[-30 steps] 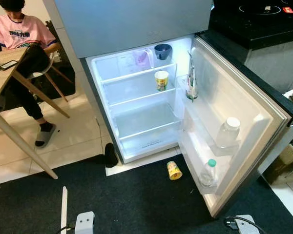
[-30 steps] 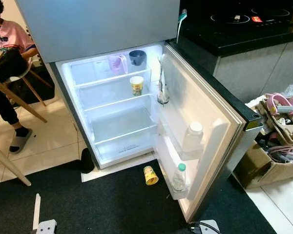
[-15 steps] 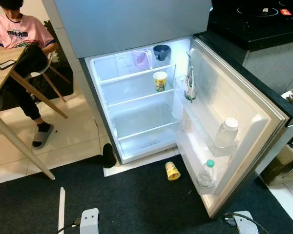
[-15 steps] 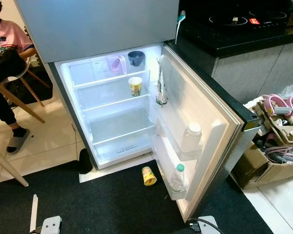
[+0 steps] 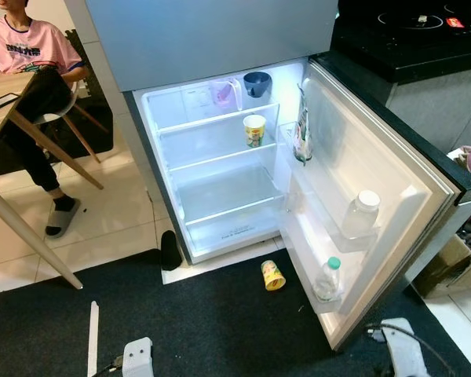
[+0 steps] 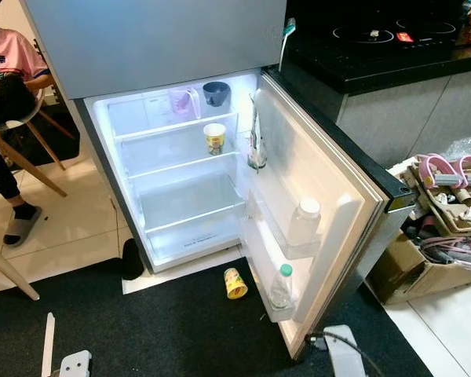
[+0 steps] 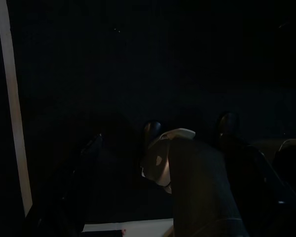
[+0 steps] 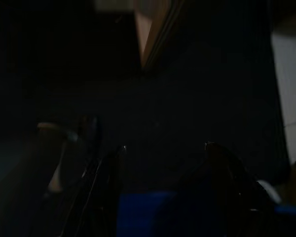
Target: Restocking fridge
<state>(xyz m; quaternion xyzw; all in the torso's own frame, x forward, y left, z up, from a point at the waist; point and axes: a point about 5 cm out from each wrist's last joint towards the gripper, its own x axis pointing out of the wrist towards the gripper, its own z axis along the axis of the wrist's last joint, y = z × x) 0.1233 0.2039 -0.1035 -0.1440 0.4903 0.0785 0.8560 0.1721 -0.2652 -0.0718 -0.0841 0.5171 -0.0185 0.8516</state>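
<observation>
The fridge [image 5: 220,169] stands with its lower door [image 5: 377,177] swung wide to the right, lit inside. On its top shelf are a pink jug [image 5: 224,94] and a dark bowl [image 5: 257,82]. A yellow cup [image 5: 254,129] stands on the second shelf. Another yellow cup [image 5: 272,275] lies on its side on the black mat, just before the door. In the door racks are a white-capped jar [image 5: 361,214], a green-capped bottle [image 5: 326,279] and a packet [image 5: 301,137]. My left arm [image 5: 137,357] and right arm [image 5: 404,353] hang low at the picture's bottom edge. My right gripper [image 8: 158,148] is open over dark floor.
A person in a pink shirt [image 5: 27,47] sits at a wooden table [image 5: 8,102] to the left, with one foot out on the tiles. A black counter [image 5: 408,39] runs behind the door. A cardboard box of clutter [image 6: 447,228] sits at the right.
The camera has drifted a little, so the whole scene has shifted left. My right arm has come up further into the bottom of the picture. The cups and bottles have not moved.
</observation>
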